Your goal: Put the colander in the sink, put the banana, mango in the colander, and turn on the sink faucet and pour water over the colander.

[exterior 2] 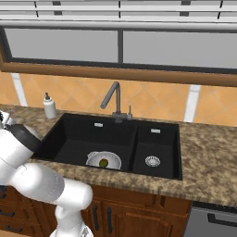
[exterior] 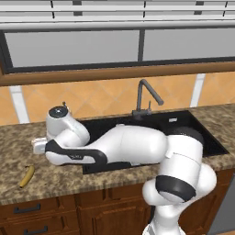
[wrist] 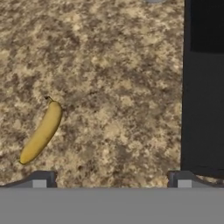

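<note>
Fingertips of the gripper (wrist: 111,179) stand wide apart, empty, above the granite counter (wrist: 118,65). Its target, the banana (wrist: 41,132), lies off to one side (mango (exterior 2: 104,162) already sits in the colander (exterior 2: 103,160)); centre over its middle, jaws crosswise, before descending.

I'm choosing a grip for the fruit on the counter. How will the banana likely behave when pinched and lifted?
The banana is slim and curved, lying flat on the granite counter, so it will probably stay put rather than roll. Its smooth skin might slip or pivot in the open pincer if gripped off-centre. It looks light.
</note>
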Controlling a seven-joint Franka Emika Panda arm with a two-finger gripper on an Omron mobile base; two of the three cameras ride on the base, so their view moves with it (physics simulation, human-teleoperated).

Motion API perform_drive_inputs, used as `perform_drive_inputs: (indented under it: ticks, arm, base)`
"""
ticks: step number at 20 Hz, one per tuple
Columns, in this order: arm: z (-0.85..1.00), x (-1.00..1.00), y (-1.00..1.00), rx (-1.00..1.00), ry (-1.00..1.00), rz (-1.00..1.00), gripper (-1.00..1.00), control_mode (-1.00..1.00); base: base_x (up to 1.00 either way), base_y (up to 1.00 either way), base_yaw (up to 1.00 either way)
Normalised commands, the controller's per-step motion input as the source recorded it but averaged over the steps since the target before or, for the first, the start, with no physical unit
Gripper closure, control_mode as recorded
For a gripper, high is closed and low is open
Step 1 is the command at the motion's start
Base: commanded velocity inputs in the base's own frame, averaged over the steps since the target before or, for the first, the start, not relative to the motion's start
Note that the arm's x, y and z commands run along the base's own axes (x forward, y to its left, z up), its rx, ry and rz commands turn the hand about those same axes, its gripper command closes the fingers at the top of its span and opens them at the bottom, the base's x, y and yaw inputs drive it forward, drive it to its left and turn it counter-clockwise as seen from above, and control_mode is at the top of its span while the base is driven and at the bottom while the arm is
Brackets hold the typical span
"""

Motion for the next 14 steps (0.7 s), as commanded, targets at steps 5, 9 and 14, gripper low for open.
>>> perform_drive_inputs:
  ticks: [5,9,14]
  arm:
    - [-0.35,-0.01,0.46,-0.02,0.08,0.00,-1.00,-1.00]
    - [-0.11,0.00,0.47,-0.05,0.00,0.00,-1.00,-1.00]
    - [-0.01,0.00,0.43,-0.11,0.03,-0.01,-1.00,-1.00]
  base:
    - [0.00,0.00,0.00]
    - [0.00,0.00,0.00]
    - [0.00,0.00,0.00]
